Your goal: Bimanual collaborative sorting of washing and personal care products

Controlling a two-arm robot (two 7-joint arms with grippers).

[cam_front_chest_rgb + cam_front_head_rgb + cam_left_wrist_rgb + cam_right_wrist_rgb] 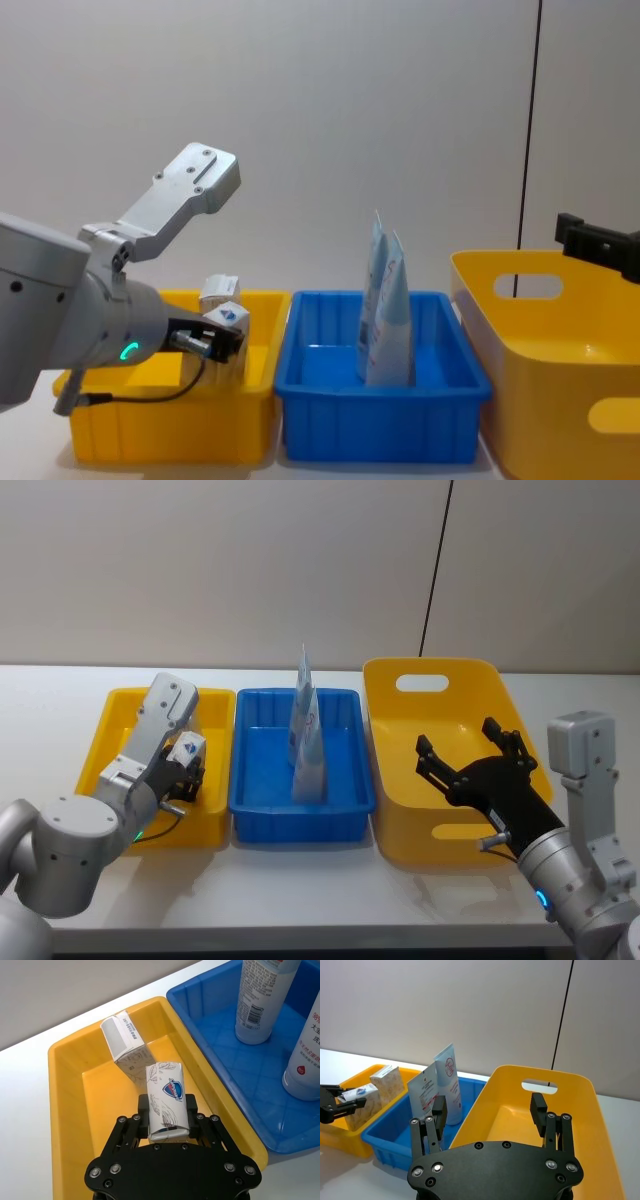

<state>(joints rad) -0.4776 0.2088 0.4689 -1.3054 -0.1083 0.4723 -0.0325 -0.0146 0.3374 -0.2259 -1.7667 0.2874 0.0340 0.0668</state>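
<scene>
Left pincer [167, 1109] clamped on soap pack [166, 1085] sides over small yellow bin [70, 1110]; likely light, soft, crushable, so squeeze gently. Right pincer [489, 1109] apart, over large bin [580, 1080].

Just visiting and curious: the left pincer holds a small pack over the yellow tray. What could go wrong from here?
The left pincer grips the held pack near one end, so it might tilt or slip. A second pack stands right beside it in the small yellow tray; lowering could knock it over. The upright tubes in the neighbouring blue tray might topple if bumped.
</scene>
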